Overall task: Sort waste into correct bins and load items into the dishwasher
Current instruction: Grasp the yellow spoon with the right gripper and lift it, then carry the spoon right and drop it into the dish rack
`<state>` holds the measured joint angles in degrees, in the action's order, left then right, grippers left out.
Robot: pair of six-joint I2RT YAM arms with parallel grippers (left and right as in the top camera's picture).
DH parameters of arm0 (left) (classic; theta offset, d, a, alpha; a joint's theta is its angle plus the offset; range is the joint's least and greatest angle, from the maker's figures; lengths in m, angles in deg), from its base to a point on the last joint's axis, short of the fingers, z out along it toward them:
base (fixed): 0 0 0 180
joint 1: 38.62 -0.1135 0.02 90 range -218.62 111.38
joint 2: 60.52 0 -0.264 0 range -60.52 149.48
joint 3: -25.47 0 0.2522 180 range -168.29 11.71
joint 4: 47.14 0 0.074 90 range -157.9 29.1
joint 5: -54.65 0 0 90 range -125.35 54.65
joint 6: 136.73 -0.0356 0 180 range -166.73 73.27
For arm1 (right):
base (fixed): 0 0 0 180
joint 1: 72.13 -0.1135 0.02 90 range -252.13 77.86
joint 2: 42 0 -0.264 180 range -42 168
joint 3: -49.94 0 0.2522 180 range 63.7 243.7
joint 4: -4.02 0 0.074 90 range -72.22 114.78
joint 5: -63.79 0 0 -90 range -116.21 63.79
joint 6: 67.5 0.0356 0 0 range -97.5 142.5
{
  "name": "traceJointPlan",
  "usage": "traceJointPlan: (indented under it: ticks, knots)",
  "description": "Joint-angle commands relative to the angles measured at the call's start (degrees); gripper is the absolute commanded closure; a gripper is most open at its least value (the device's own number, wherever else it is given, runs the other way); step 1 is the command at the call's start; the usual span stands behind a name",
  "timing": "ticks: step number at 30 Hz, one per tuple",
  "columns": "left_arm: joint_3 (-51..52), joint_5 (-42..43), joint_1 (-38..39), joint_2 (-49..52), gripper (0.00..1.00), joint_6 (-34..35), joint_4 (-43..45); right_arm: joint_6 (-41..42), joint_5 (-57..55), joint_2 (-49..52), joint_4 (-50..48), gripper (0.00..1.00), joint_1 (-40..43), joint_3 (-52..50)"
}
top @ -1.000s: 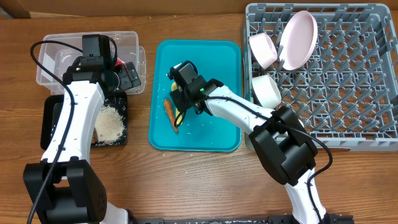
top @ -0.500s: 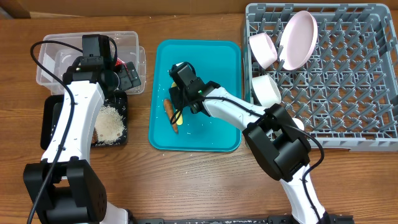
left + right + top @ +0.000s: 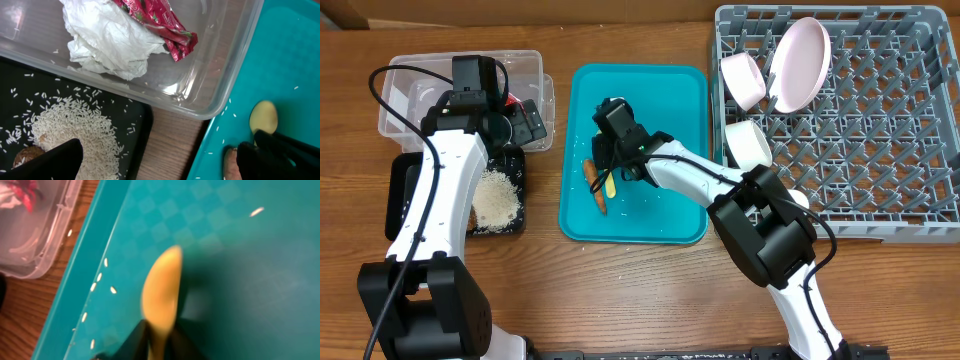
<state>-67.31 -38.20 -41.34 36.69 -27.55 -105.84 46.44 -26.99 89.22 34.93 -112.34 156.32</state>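
1. Little has changed from half a second ago. The right gripper (image 3: pixel 608 163) has been shifted slightly over the teal tray (image 3: pixel 660 215), and more of the yellow spoon (image 3: pixel 611 184) is now shown below it. The carrot stick (image 3: pixel 594 188) lies where it was, and the left arm has not been moved.
2. The right gripper is closed on the spoon's handle. In the right wrist view the spoon's bowl is seen pointing away from the fingers, blurred. Whether it touches the tray floor cannot be told.
3. The spoon is found in the left half of the teal tray, just beside the carrot stick, on the side toward the dish rack (image 3: pixel 880 180). A few loose grains are scattered along the tray's left edge.
4. The left gripper (image 3: pixel 525 125) is held open and empty where the clear tub (image 3: pixel 410 100) meets the black tray (image 3: pixel 20 85). Its fingers are cut off at the bottom edge of the left wrist view.
5. A red wrapper (image 3: pixel 155 20) and white paper (image 3: pixel 110 40) are seen inside the tub. Rice (image 3: pixel 75 130) is heaped on the black tray, and a brown lump (image 3: pixel 27 154) is partly hidden behind a finger.
6. In the rack, a plate (image 3: pixel 798 62) is propped among the pegs, with the upper bowl (image 3: pixel 744 80) and lower bowl (image 3: pixel 748 145) at the rack's left side. The lower bowl is partly covered by the right arm.
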Motion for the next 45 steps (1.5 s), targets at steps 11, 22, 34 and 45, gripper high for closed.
traceJointPlan:
  ticks: [11, 22, 34, 45]
  knots:
    - [-0.81, -0.72, 0.11, -1.11, 0.0, 0.33, 0.17, 1.14, 6.01, 2.82, 5.38, 0.96, 0.28, 2.03]
    - [-0.81, -0.72, 0.11, -1.11, 0.0, 0.31, 0.15, -1.9, 6.03, -3.85, 26.18, 0.96, 5.92, 15.34]
    - [-0.81, -0.72, 0.11, -1.11, 0.0, 0.31, 0.15, 7.91, 5.33, -28.63, 48.78, 0.96, 23.69, 19.63]
    - [-0.81, -0.72, 0.11, -1.11, 0.0, 0.31, 0.15, 31.91, -2.16, -29.31, 57.9, 0.96, 47.21, 8.44]
